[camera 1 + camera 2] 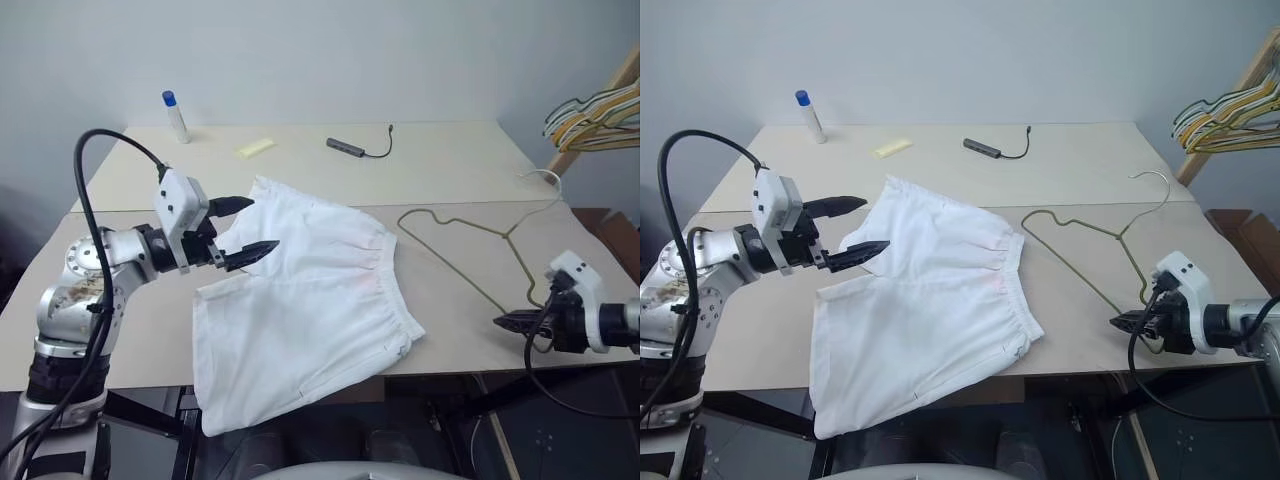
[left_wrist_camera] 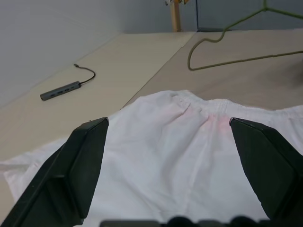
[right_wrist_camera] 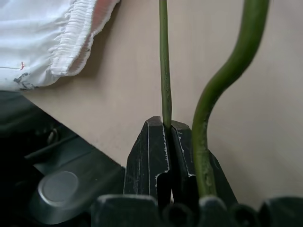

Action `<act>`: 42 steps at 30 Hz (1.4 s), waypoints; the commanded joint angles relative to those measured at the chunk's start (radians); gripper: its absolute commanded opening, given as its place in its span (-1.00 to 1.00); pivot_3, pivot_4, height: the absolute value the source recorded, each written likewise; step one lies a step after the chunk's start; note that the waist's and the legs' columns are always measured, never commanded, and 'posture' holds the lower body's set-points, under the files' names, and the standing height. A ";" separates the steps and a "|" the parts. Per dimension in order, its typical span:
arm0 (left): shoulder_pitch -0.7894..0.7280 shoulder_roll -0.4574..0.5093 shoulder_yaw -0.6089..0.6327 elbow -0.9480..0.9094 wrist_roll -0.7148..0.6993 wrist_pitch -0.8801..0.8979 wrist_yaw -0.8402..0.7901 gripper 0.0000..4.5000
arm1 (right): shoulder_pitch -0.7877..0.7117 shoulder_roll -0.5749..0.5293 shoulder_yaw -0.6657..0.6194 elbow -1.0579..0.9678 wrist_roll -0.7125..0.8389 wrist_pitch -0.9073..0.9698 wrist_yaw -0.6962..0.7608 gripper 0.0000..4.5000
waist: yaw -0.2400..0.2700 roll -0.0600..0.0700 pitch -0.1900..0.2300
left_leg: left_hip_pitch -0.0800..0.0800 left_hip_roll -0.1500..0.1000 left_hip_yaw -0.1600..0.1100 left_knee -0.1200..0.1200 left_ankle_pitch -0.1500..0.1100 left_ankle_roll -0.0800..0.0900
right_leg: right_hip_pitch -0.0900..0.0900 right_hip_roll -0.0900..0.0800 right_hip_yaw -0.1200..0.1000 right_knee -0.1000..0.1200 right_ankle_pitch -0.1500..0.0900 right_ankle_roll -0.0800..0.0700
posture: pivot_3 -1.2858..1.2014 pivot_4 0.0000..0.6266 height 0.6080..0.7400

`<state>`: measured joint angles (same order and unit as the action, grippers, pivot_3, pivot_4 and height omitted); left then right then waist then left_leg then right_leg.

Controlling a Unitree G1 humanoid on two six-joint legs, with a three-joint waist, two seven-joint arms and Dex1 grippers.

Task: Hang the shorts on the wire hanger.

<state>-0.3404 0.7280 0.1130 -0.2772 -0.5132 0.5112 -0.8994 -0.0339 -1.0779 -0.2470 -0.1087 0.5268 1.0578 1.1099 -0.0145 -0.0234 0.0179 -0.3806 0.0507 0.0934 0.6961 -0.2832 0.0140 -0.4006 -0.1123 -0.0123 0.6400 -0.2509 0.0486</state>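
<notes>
The white shorts [image 1: 310, 300] lie spread flat on the table, waistband toward the right, one leg hanging over the front edge. My left gripper [image 1: 262, 223] hovers open just above their left part, holding nothing; the left wrist view looks between the wide fingers [image 2: 85, 161] at the cloth [image 2: 189, 161]. The wire hanger [image 1: 470, 232] is held up over the table right of the shorts, its hook at the back. My right gripper [image 1: 510, 322] is shut on the hanger's near end at the table's front edge; the right wrist view shows the wire [image 3: 163, 61] pinched between the closed fingertips.
At the back of the table [image 1: 450, 170] are a blue-capped bottle [image 1: 176, 117], a yellow piece [image 1: 255, 148] and a grey USB hub with its cable [image 1: 345, 147]. A bunch of yellow and white hangers [image 1: 595, 115] hangs on a wooden rack beyond the table's right side.
</notes>
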 commanded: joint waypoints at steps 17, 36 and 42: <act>0.044 0.055 0.018 -0.111 -0.139 -0.006 -0.187 0.98 | -0.024 -0.049 0.183 0.132 0.047 0.037 0.125 -1.00 | 0.002 0.000 0.000 | 0.009 0.000 -0.002 -0.002 0.000 0.000 | 0.012 0.000 -0.003 -0.007 0.000 0.000 | 0.05 -1.00 1.00; 0.050 0.067 0.019 -0.041 -0.181 -0.073 -0.347 0.98 | -0.074 -0.091 0.257 0.125 0.065 0.050 0.203 -1.00 | 0.003 0.000 0.000 | 0.009 0.000 -0.002 -0.002 -0.001 0.001 | 0.012 0.000 -0.002 -0.009 0.001 0.000 | 0.06 -1.00 1.00; 0.033 0.050 0.017 -0.022 -0.160 -0.096 -0.356 0.98 | -0.110 -0.104 0.277 0.201 0.038 0.046 0.204 -1.00 | 0.004 0.000 0.000 | 0.009 0.000 -0.002 -0.002 -0.001 0.001 | 0.012 0.000 -0.002 -0.010 0.001 0.000 | 0.06 -0.98 1.00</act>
<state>-0.2811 0.7836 0.1181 -0.2951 -0.6706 0.4382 -1.2634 -0.1216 -1.1575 0.0482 0.0779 0.5695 1.1073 1.3033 -0.0104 -0.0235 0.0184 -0.3718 0.0510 0.0918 0.6938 -0.2841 0.0148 -0.3882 -0.1120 -0.0147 0.6302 -0.2501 0.0487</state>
